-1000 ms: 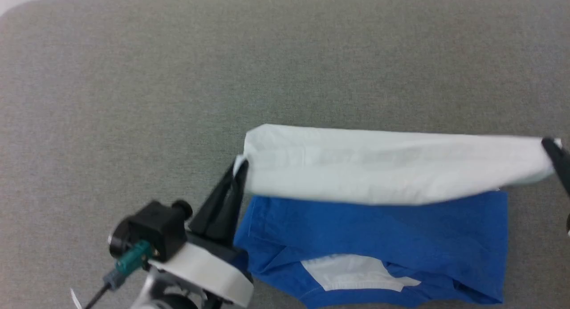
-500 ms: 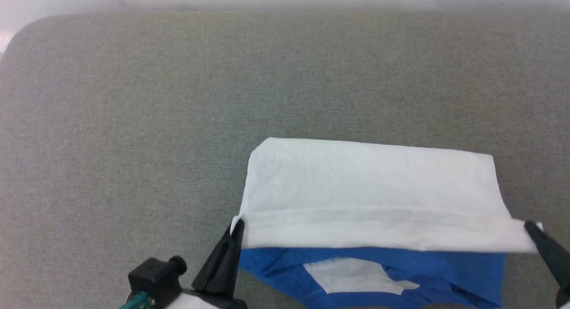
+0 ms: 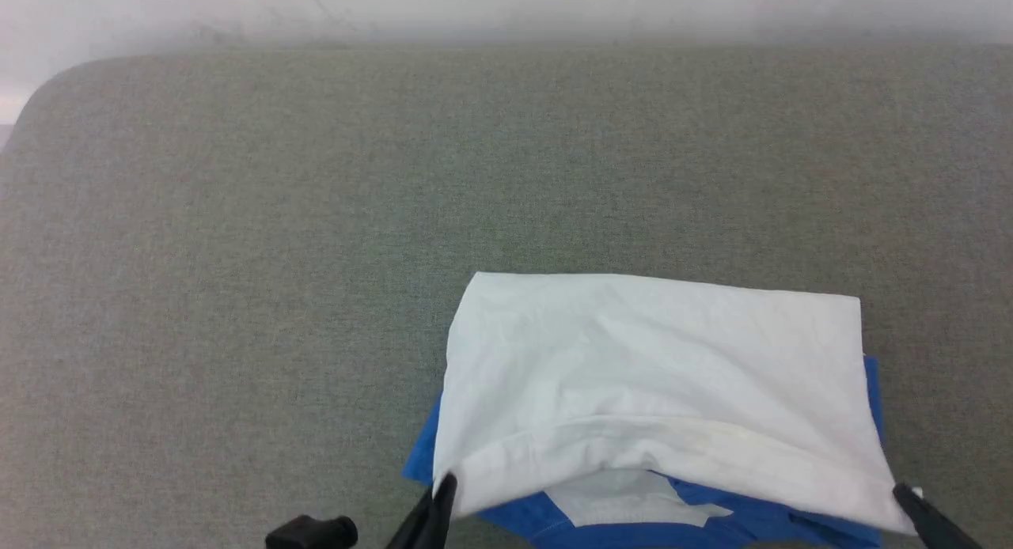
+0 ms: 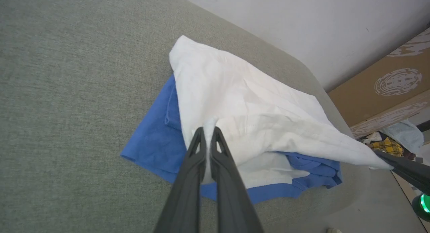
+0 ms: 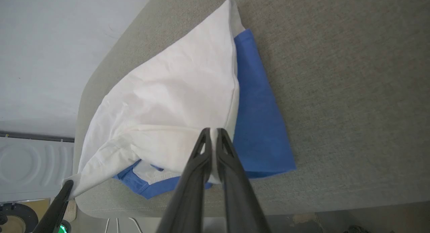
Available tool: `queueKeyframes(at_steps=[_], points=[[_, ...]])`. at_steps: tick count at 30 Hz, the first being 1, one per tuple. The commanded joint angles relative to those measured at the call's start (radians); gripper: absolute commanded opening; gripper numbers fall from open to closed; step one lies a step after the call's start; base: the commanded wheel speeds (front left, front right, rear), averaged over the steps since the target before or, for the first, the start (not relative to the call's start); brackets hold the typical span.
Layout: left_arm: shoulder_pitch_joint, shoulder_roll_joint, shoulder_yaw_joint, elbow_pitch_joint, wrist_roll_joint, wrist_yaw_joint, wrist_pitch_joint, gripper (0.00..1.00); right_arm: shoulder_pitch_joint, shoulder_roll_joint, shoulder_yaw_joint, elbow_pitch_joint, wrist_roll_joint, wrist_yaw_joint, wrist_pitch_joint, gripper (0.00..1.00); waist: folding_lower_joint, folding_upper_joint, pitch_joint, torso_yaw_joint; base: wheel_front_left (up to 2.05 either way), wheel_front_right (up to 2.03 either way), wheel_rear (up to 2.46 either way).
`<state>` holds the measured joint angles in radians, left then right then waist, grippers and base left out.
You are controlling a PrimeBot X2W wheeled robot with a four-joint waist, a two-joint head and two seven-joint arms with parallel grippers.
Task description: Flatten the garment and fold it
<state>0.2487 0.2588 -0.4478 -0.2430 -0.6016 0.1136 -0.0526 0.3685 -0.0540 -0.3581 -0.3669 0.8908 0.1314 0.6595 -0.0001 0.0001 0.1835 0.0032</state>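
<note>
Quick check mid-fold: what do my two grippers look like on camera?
The left gripper and right gripper match: two long, matte dark-grey fingers each, tapering to narrow tips, with a slim slot cut near each tip. A black knobbed block sits beside the left one; a green light glows by the right's base.

Garment (image 3: pixel 657 375) blue layer mostly hidden under white panel; near hem cut by head view's edge.

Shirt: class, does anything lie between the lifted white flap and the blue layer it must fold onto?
Nothing visible does: the shirt has its white flap draped directly over its blue layer, on the grey cushion.
</note>
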Motion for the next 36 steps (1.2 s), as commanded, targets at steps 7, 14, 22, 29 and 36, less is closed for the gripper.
queueKeyframes(at_steps=[7,14,22,29,36], points=[[0.024,0.011,-0.020,0.094,-0.009,-0.015,0.014,1.00,0.037,0.004,0.013,0.017,-0.080,-0.001,0.050,1.00,0.0001,-0.0001,0.003,-0.003,0.00,0.00,0.00],[0.007,0.000,0.001,0.092,-0.016,-0.017,-0.030,1.00,0.016,0.004,-0.003,0.005,-0.069,-0.001,0.031,1.00,0.0001,-0.0001,-0.004,-0.002,0.00,0.00,0.00],[-0.001,0.008,0.087,-0.045,0.023,0.027,-0.144,1.00,-0.037,0.004,-0.084,-0.049,-0.069,-0.001,-0.003,1.00,0.0001,-0.0001,-0.025,0.001,0.00,0.00,0.00],[-0.049,0.000,0.112,-0.133,0.216,0.109,-0.199,1.00,-0.128,-0.027,-0.051,-0.002,-0.242,-0.001,-0.057,1.00,0.0001,-0.0001,-0.015,0.005,0.00,0.00,0.00],[-0.066,-0.035,0.076,-0.120,0.292,0.124,-0.206,1.00,-0.186,-0.079,0.044,0.126,-0.339,-0.001,-0.067,1.00,0.0001,-0.0001,0.006,0.024,0.00,0.00,0.00]])
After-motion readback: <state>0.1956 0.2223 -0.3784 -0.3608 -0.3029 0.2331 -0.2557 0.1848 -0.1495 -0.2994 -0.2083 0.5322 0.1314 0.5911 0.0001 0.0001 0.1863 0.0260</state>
